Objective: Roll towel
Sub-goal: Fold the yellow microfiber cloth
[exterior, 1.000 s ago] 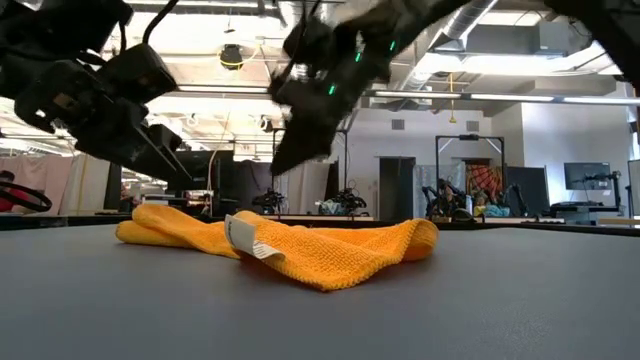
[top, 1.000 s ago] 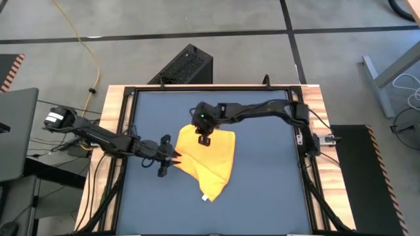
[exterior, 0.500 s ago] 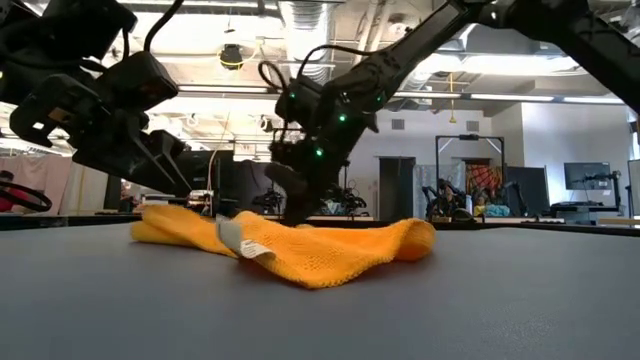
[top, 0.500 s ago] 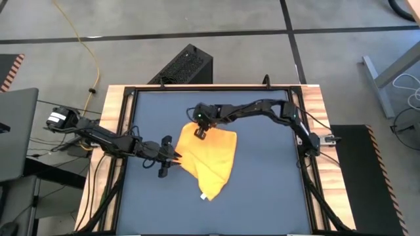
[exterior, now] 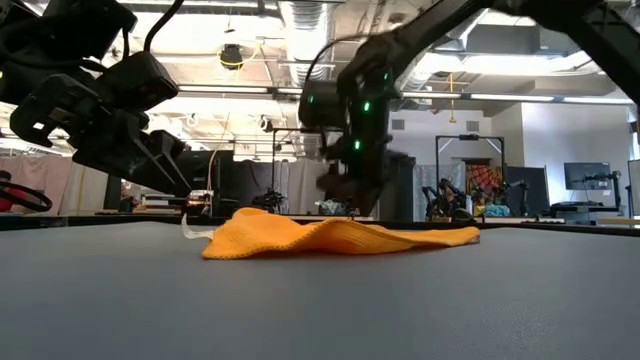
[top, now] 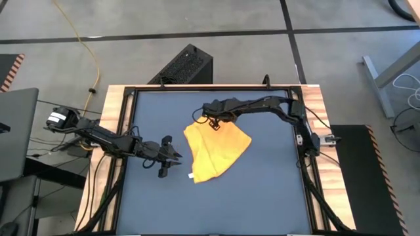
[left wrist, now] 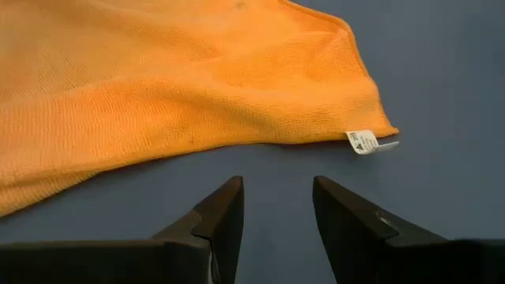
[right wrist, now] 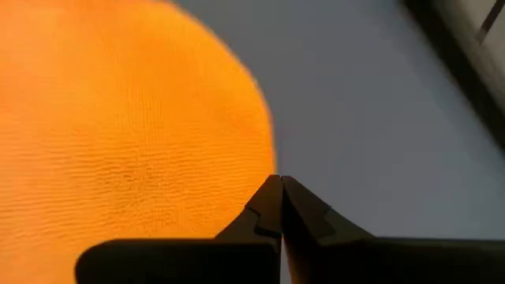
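The yellow towel (top: 216, 151) lies crumpled and low on the dark table mat (top: 275, 196), near the middle. Its white tag (left wrist: 363, 142) is at the near left corner. My right gripper (top: 213, 123) reaches in from the right, points steeply down at the towel's far edge and is shut there. My left gripper (top: 174, 157) hovers just left of the towel, open, with nothing between its fingers (left wrist: 225, 209). The towel (left wrist: 181, 87) lies a little ahead of them. My right gripper has its fingertips (right wrist: 268, 193) shut at the towel's far edge (right wrist: 256, 162), coming from above and slanting in from the table's right. How much cloth sits between the tips cannot be seen. The rest of the towel (exterior: 330, 237) lies slack on the table.
A black frame (top: 125, 131) and wooden edges border the mat. A black box (top: 187, 65) stands on the floor beyond the far edge. Bare mat lies to the right of and nearer than the towel.
My right gripper came down onto the towel's far edge, tipping and rolling at the wrist, then went toward the table's right and far edges. The towel was dragged right with it and flattened out. Its tagged near end swung in toward the left.
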`<action>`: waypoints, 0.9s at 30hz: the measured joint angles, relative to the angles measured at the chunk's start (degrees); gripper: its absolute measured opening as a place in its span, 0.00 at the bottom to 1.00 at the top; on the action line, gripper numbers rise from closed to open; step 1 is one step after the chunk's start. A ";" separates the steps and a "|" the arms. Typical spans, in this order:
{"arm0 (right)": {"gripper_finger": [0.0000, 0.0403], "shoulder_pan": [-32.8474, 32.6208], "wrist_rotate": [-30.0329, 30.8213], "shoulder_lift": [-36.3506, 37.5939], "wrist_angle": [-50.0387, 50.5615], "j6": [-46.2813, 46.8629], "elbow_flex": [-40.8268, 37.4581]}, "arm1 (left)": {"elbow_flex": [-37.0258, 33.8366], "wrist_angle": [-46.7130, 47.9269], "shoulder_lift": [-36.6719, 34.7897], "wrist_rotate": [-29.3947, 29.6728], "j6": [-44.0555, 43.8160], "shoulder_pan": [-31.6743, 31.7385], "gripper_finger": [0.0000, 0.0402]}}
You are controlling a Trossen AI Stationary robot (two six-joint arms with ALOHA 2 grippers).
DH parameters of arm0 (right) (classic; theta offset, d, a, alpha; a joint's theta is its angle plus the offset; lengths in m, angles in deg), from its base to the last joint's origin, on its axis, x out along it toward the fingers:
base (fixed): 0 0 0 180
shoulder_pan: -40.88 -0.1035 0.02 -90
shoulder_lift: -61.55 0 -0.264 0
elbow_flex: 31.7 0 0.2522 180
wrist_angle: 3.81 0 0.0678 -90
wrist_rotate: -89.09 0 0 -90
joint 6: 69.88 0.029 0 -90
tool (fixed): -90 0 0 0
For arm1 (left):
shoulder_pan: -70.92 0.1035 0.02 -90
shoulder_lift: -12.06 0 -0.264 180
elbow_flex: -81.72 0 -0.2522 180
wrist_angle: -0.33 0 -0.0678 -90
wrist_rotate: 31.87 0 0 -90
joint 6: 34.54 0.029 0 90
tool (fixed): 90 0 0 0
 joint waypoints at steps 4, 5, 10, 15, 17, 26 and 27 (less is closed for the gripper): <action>0.05 -0.93 0.15 5.48 1.95 -2.02 0.03 | 0.00 -6.32 1.92 -10.41 3.26 -1.32 0.35; 0.05 -1.11 -0.06 6.99 2.61 -3.05 -0.15 | 0.00 -8.74 2.93 -11.75 4.11 -2.28 0.35; 0.06 -2.40 -9.01 14.56 1.98 -9.05 -5.04 | 3.92 -13.41 10.37 -9.24 12.56 -7.80 0.35; 0.06 -4.99 -19.01 20.48 -1.07 -12.17 -13.83 | 12.03 -10.06 18.76 -5.95 20.20 -10.00 0.35; 0.06 -6.61 -18.94 22.33 -1.96 -12.01 -17.13 | 15.96 -5.65 21.69 -4.27 21.30 -9.73 0.35; 0.07 -14.32 -18.83 25.67 -9.86 -10.86 -27.61 | 30.93 12.01 32.61 -10.97 21.07 -7.14 0.35; 0.07 -14.99 -18.83 25.67 -10.33 -10.85 -28.08 | 31.73 13.14 33.12 -11.41 20.74 -6.67 0.35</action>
